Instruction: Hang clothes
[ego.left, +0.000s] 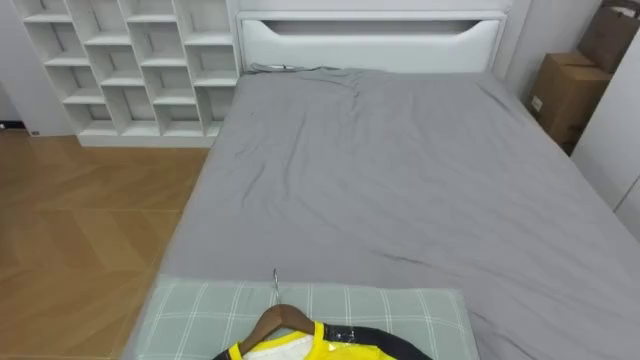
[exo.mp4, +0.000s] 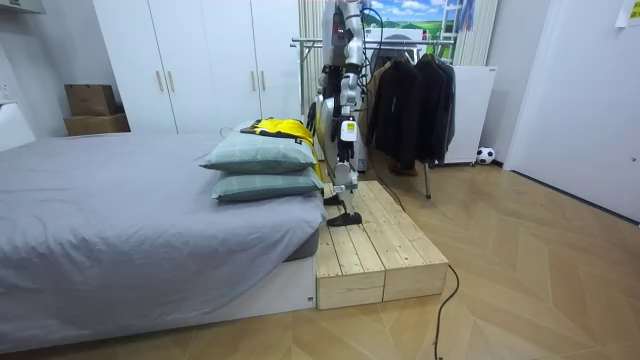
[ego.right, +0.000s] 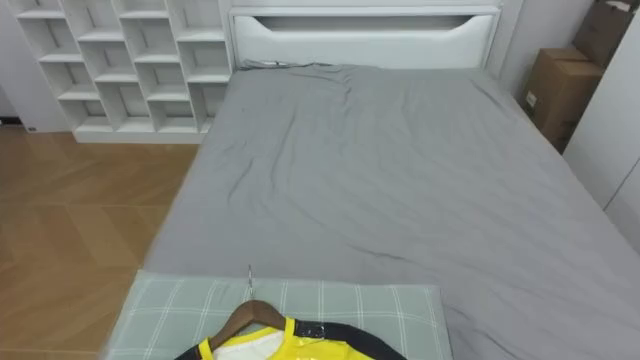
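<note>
Grey sheets cover the wide bed (ego.left: 400, 180) before us, running up to a white headboard (ego.left: 370, 40) at its far end. Off the bed's left edge stands a white cubby shelf (ego.left: 130, 60) on the wood floor (ego.left: 70, 230); past the right edge we see cardboard boxes (ego.left: 565, 95).

At the bed's near end, opposite the headboard, lies a pale green checked pillow (ego.left: 200, 315). On it rests the yellow and black garment (ego.left: 330, 348), spread flat at the pillow's near edge with a wooden hanger (ego.left: 280, 318) set into its neck. The hanger's metal hook (ego.left: 275, 282) points toward the headboard and lies on the pillow.

From the room view, this pillow sits atop a second pillow (exo.mp4: 265, 187), and the garment lies on the top one. We stand upright on a wooden platform (exo.mp4: 380, 250) set against that end of the bed. Behind us is a clothes rack (exo.mp4: 410, 100) hung with dark coats, with a white wardrobe (exo.mp4: 200, 60) along the far wall. Our left hand (exo.mp4: 346, 130) hangs at our side, clear of the garment; we cannot tell how its fingers are set.
</note>
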